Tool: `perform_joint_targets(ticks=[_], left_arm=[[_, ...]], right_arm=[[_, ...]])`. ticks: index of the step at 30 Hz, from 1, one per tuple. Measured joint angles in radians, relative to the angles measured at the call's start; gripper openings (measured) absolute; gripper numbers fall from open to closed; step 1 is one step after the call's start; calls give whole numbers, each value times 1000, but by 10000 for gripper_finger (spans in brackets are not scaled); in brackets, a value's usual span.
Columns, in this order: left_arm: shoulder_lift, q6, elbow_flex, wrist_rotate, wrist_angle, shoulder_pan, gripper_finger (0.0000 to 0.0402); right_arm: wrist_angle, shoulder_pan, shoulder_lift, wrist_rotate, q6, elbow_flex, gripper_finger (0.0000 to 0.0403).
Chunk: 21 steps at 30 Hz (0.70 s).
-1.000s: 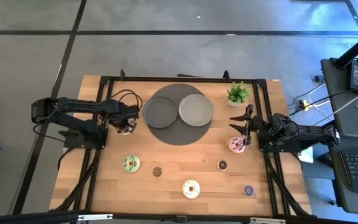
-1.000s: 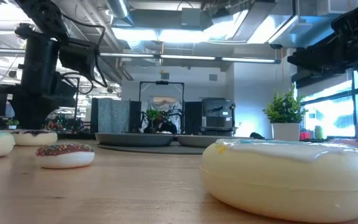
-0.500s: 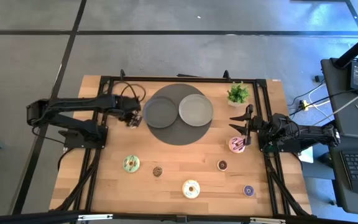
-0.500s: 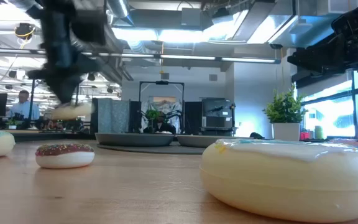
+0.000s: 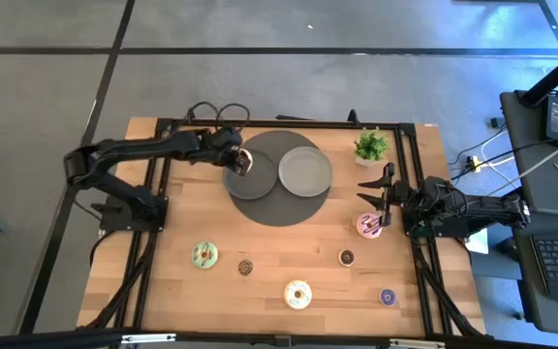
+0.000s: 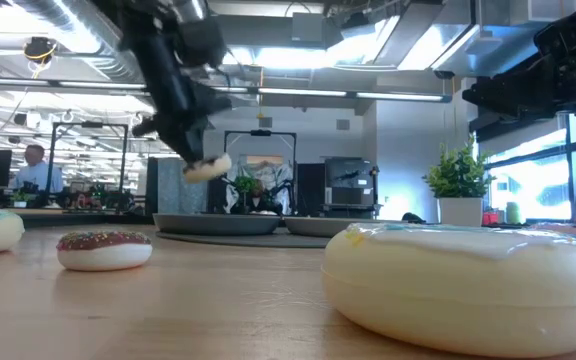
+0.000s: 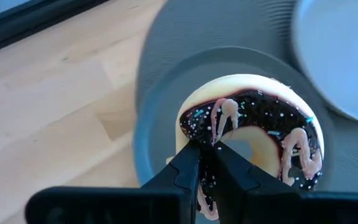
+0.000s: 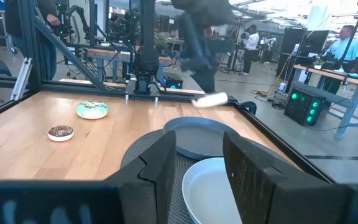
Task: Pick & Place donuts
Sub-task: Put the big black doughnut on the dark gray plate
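A dark-iced donut, streaked with pink and dotted with sprinkles, hung in the air above the darker grey plate, pinched by its ring between the fingers of the left gripper, which were clenched on it. Seen from table height, the same donut showed its pale underside, tilted, clear of the plate's rim. From above, the left gripper sat over that plate's far-left part, its arm reaching in from the table's left edge. The lighter grey plate lay just beside the darker one, both resting on a round dark mat.

The other donuts were spread across the front half of the wooden table: a green-iced donut, a small brown donut near it, a cream-white donut, another small brown donut, a small purple donut and a pink donut.

The right gripper waited at the table's right side, just above the pink donut, its fingers parted around nothing. A potted plant stood behind it. People were visible in the room beyond.
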<state>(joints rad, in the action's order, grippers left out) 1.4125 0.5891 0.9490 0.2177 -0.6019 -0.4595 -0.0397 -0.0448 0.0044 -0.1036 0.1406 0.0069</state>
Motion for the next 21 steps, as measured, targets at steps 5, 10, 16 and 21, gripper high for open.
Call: perform_joint_targets(ticks=[5, 10, 16, 21], left_arm=[[120, -47, 38, -18, 6, -51, 27], [208, -53, 59, -64, 52, -74, 27], [255, -53, 60, -55, 80, -84, 32], [257, -53, 60, -48, 83, -87, 41]], right_arm=[[0, 0, 0, 0, 0, 0, 136], [0, 0, 0, 0, 0, 0, 136], [0, 0, 0, 0, 0, 0, 136], [0, 0, 0, 0, 0, 0, 136]])
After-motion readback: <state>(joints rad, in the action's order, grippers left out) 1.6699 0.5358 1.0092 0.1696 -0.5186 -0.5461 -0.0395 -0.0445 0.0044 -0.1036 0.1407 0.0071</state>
